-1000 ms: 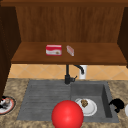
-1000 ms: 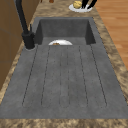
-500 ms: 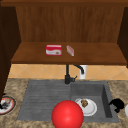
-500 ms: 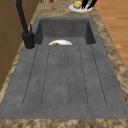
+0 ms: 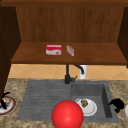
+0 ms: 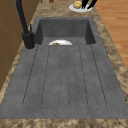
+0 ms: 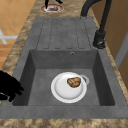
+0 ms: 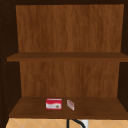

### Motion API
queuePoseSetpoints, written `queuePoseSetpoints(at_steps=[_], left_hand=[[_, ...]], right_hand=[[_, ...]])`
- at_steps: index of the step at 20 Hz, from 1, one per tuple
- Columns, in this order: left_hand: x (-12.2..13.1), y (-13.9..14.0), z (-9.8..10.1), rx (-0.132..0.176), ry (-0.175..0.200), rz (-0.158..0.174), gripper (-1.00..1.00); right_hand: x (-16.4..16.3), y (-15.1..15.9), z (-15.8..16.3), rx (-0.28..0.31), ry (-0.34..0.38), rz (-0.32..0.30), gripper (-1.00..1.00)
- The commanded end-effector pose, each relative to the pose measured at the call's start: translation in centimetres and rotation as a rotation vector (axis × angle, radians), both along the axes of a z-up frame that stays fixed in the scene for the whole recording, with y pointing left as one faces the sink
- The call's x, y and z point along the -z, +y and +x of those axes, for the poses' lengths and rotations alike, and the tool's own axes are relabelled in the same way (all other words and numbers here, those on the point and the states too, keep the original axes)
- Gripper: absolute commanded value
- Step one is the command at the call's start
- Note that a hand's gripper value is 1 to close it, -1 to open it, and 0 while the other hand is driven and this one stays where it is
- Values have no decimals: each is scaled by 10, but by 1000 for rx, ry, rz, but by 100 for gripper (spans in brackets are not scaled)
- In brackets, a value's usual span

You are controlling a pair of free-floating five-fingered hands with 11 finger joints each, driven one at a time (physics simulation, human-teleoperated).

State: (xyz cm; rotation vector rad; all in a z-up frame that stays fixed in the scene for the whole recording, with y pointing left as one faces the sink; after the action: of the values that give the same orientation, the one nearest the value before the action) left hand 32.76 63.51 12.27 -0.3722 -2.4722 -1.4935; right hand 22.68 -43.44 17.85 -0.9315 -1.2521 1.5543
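The left hand [image 5: 4, 102] hangs over a red-rimmed plate [image 5: 11, 108] on the bench [image 5: 17, 86] at the left of the sink; in the right side view this hand [image 7: 51, 3] is at the far end of the bench, above the same plate [image 7: 51, 9], which has something dark on it. Whether its fingers touch the plate or are curled I cannot tell.

The right hand [image 5: 117, 104] hovers at the right edge of the sink basin [image 5: 106, 100], over the rim. In the right side view it [image 7: 8, 86] is beside the basin's near wall, fingers loosely bent and holding nothing. Just right of it on the bench lies a white plate [image 5: 126, 110]; the left side view shows this plate [image 6: 79, 8] with a yellowish lump of food [image 6: 77, 4] on it and dark fingers standing over it.

Inside the basin lies another white plate [image 7: 65, 91] with a brown piece of food [image 7: 74, 82] near its rim. To the left of the basin runs the ribbed draining board [image 5: 42, 98]. A black tap [image 5: 68, 75] stands behind the sink. A red ball [image 5: 67, 115] fills the front view's lower middle.

On the wooden shelf [image 5: 100, 56] above lie a red and white box [image 5: 53, 50] and, near it, a smaller packet [image 5: 70, 50].
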Motion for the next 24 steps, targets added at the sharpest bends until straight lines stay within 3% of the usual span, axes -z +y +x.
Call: queuePoseSetpoints(at_steps=[1,8,11,15,21,24], left_hand=[[0,-19,0,0,0,87,-100],[8,-47,-1,0,41,136,-100],[22,-43,3,1,64,87,-100],[29,-33,8,10,70,44,-100],[21,-24,25,51,166,-34,-100],[20,-21,32,66,196,-40,-100]], right_hand=[[0,0,0,0,0,0,0],[0,0,0,0,0,0,0],[0,0,0,0,0,0,0],[0,0,0,0,0,0,0],[0,0,0,0,0,0,0],[0,0,0,0,0,0,0]])
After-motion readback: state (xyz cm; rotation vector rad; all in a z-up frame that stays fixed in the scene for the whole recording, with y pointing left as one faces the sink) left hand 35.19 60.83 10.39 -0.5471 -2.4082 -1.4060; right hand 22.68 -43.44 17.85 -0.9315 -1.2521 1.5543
